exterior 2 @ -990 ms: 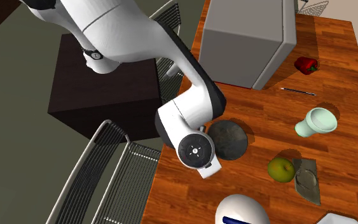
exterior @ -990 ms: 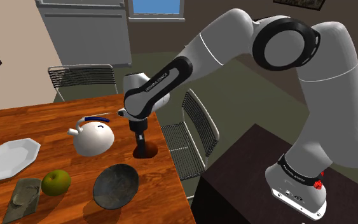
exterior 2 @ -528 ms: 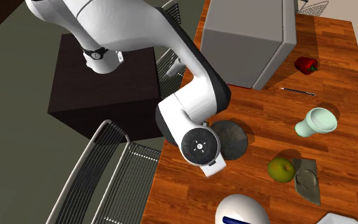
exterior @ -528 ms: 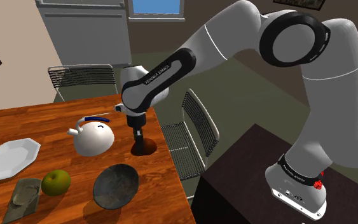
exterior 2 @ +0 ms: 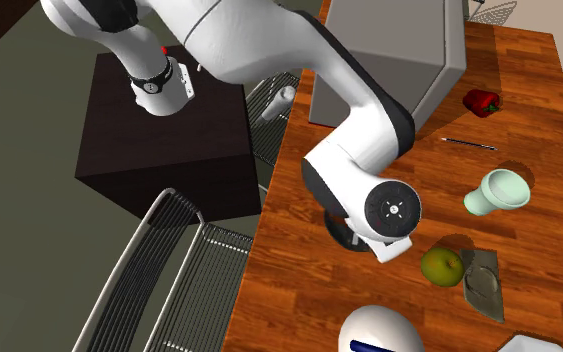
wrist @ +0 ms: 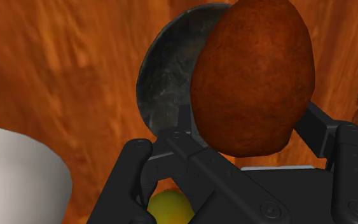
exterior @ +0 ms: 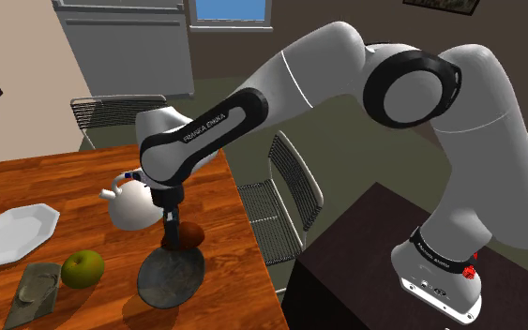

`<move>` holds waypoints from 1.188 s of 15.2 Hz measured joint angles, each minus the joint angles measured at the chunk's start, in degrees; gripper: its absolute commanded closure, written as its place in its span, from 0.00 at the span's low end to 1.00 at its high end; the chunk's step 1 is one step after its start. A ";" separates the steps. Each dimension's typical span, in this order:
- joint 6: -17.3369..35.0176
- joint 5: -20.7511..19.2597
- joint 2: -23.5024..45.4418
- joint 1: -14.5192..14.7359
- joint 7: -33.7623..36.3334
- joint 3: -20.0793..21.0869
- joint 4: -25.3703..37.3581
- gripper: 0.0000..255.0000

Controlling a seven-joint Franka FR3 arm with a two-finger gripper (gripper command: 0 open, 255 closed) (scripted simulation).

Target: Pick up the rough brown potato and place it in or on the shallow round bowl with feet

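table (exterior: pixel 55 178) beneath "franka emika" arm (exterior: pixel 252 103), hand (exterior: pixel 173 240) clasping potato (exterior: pixel 191 234) above bowl (exterior: pixel 170 279).

- White teapot (exterior: pixel 126 208): just beside the claw (exterior: pixel 175 239), on the shoulder view's left.
- Green apple (exterior: pixel 82 268): near the claw, farther to that left.
- Grey flat dish (exterior: pixel 32 289): just beside the apple, on its side away from the claw.
- White plate (exterior: pixel 13 234): well apart from the claw.
- Pale green cup (exterior 2: pixel 499 192) and red pepper (exterior 2: pixel 482 102): well apart from it.
- Wooden table (exterior: pixel 55 183): beneath the claw.
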 measured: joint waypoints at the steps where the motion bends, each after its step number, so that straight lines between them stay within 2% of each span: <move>1: -0.53 -0.18 0.82 1.00 1.18 0.13 1.64 1.00; 3: -2.16 -0.73 3.96 3.01 3.43 0.21 7.01 1.00; 5: -2.25 -0.90 5.45 3.83 4.21 0.24 8.81 1.00; 18: 2.13 -1.08 12.60 4.59 3.24 -0.03 11.46 1.00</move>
